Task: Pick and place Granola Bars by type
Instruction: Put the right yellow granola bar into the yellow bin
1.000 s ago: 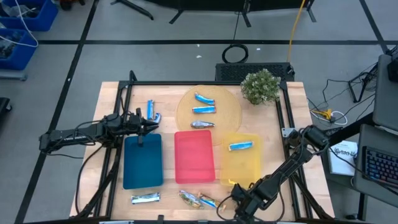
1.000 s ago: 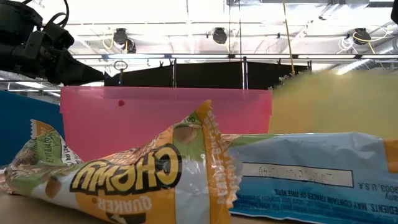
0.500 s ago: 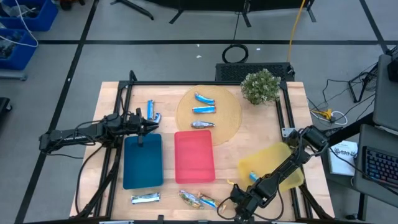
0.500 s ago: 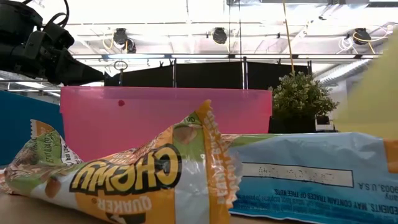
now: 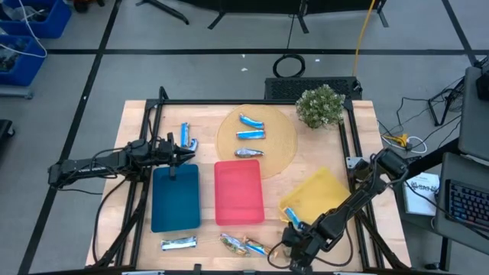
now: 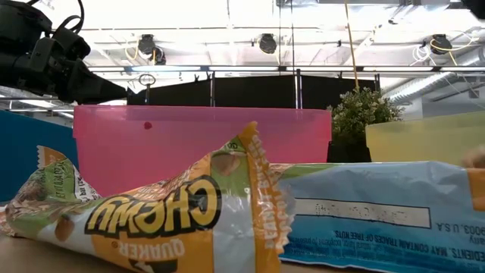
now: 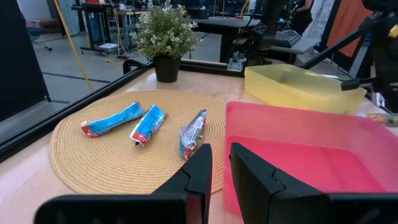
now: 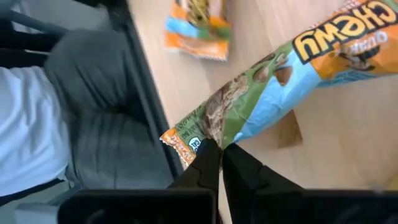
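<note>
Green, orange and sky-blue foil covers the Chewy bar (image 8: 273, 87) lying flat near the counter's (image 5: 328, 137) front edge, its long axis running roughly along that edge, crimped end toward the right gripper (image 8: 217, 152). That gripper's fingers are pressed together, empty, above the crimped tail of the wrapper. Beside it lies a pale-blue bar (image 6: 379, 216), and another bar (image 5: 177, 244) sits further left. The yellow tray (image 5: 321, 198) sits skewed with a blue bar (image 5: 293, 218) at its front corner. Three bars (image 7: 146, 123) rest on the woven mat (image 7: 81, 158), pointing different ways. The left gripper (image 7: 216, 163), slightly parted and holding nothing, hovers beside the red tray (image 7: 298, 149).
</note>
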